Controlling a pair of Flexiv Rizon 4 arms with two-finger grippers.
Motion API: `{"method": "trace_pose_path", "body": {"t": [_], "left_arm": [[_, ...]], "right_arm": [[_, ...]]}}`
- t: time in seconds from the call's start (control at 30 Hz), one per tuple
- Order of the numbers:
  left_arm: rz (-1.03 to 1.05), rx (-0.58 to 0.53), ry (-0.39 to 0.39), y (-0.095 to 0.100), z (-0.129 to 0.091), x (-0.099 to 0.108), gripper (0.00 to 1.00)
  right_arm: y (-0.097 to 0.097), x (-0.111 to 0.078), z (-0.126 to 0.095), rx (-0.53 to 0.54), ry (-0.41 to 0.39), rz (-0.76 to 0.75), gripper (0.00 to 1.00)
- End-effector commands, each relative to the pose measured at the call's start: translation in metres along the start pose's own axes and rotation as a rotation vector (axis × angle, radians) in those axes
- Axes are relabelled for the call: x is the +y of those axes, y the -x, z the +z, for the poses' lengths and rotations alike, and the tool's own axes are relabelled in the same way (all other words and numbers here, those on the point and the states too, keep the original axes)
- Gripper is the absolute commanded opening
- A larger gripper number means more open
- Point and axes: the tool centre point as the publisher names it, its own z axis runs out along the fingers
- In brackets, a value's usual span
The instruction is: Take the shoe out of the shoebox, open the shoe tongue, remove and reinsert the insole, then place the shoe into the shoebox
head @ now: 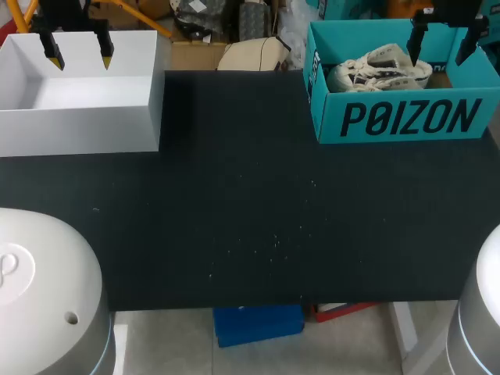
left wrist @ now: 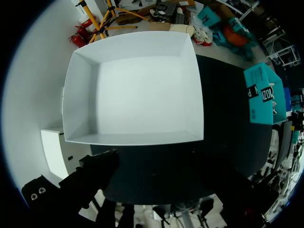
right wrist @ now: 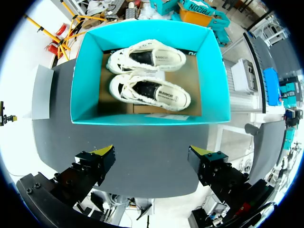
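Right tool gapes empty above the shoebox of shoes; left tool likewise above white box.

The head camera sits above and behind me, looking down on the whole table from well back. My left wrist camera looks past my left gripper into the white box close beneath it. My right one faces the teal shoebox just ahead of my right gripper. All three share the table (the left wrist view also catches the shoebox, far off).

Two shoes, two boxes
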Motion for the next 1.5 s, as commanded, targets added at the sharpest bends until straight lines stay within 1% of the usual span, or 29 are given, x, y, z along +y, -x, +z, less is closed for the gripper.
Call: {"method": "trace_pose_path", "body": {"t": [0.03, 0.77, 0.8, 0.83, 0.9, 0.93, 0.97, 1.43, 1.47, 1.5], "left_arm": [[-0.002, -0.003, 0.001, -0.001, -0.001, 0.001, 1.0], [-0.002, -0.003, 0.001, -0.001, -0.001, 0.001, 1.0], [-0.002, -0.003, 0.001, -0.001, -0.001, 0.001, 1.0], [-0.002, -0.003, 0.001, -0.001, -0.001, 0.001, 1.0], [-0.002, -0.003, 0.001, -0.001, -0.001, 0.001, 1.0], [-0.002, -0.003, 0.001, -0.001, -0.001, 0.001, 1.0], [-0.002, -0.003, 0.001, -0.001, -0.001, 0.001, 1.0], [-0.002, -0.003, 0.001, -0.001, -0.001, 0.001, 1.0], [-0.002, -0.003, 0.001, -0.001, -0.001, 0.001, 1.0], [-0.002, -0.003, 0.001, -0.001, -0.001, 0.001, 1.0]], "right_arm": [[0.0, 0.0, 0.0, 0.0, 0.0, 0.0, 1.0], [0.0, 0.0, 0.0, 0.0, 0.0, 0.0, 1.0], [-0.001, 0.002, -0.006, 0.022, 0.008, -0.081, 1.0], [-0.001, 0.004, -0.01, 0.016, 0.022, -0.175, 1.0], [0.0, 0.003, -0.019, 0.022, 0.046, -0.421, 1.0], [0.0, -0.002, -0.024, 0.008, 0.07, -0.629, 1.0], [0.004, -0.015, -0.03, 0.025, 0.086, -0.839, 1.0], [0.004, -0.015, -0.03, 0.025, 0.086, -0.839, 1.0], [-0.002, -0.013, -0.034, 0.033, 0.085, -0.99, 1.0], [-0.006, -0.014, -0.036, 0.021, 0.075, -1.199, 1.0]]}}
